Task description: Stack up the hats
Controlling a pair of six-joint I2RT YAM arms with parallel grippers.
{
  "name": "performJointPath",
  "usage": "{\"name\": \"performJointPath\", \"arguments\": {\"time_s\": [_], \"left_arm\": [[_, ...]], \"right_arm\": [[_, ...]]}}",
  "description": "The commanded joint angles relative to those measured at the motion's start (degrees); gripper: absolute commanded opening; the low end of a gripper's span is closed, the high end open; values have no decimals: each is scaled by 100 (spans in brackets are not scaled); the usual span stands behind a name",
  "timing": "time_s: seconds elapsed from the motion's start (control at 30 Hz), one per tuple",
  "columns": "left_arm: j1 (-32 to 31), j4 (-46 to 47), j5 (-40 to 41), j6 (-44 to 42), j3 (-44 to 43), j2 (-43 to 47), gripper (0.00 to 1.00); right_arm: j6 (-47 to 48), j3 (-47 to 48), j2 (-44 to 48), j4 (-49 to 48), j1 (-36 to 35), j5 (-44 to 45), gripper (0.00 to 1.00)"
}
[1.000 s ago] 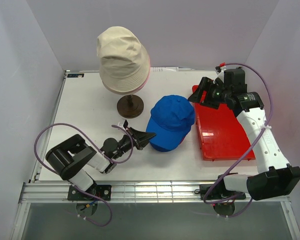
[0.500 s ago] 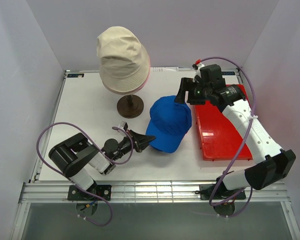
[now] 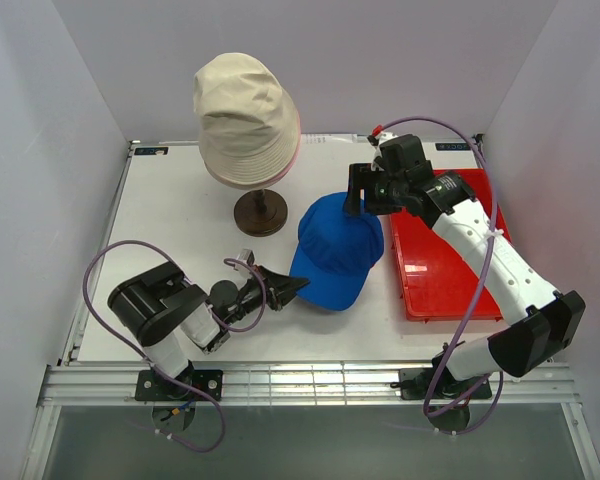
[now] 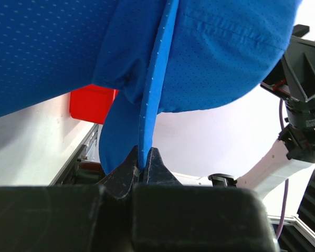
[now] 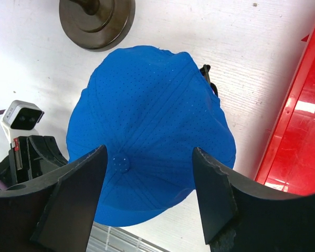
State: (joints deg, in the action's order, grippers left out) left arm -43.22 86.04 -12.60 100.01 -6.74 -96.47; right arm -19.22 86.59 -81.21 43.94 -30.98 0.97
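Pinching the brim edge of the blue cap (image 3: 340,250), the left gripper (image 3: 285,285) has its jaws clamped together on the fabric; the left wrist view shows the thin blue rim caught between the fingertips. Behind it, at the far side of the table, the beige bucket hat (image 3: 245,115) sits up on the brown stand (image 3: 260,212), a pale pink rim showing under it.

The cap lies on the table between the two grippers, crown up. Its long axis runs from the brim at the near left to the back strap at the far right, so the brim points at the left arm.

The right gripper (image 5: 147,178) hangs directly over the crown, jaws wide apart, straddling the top button and not touching the fabric. The cap is straight below those jaws, so the next move is probably a plain descent. The red tray (image 3: 450,270) lies just beside the cap on the right.
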Motion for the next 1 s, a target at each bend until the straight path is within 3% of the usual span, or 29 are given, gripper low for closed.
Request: {"name": "performJointPath", "arguments": {"time_s": [0.0, 0.67, 0.83, 0.97], "left_arm": [[59, 1301, -32, -166, 367, -469, 0], [60, 1301, 47, -324, 463, -1120, 6], [60, 1301, 38, -368, 428, -1208, 15], [77, 1293, 65, -377, 463, -1261, 27]], "right_arm": [[94, 139, 9, 27, -57, 254, 71], [156, -326, 202, -158, -154, 254, 68], [173, -414, 219, -184, -154, 219, 68], [173, -485, 246, -219, -154, 193, 67]]}}
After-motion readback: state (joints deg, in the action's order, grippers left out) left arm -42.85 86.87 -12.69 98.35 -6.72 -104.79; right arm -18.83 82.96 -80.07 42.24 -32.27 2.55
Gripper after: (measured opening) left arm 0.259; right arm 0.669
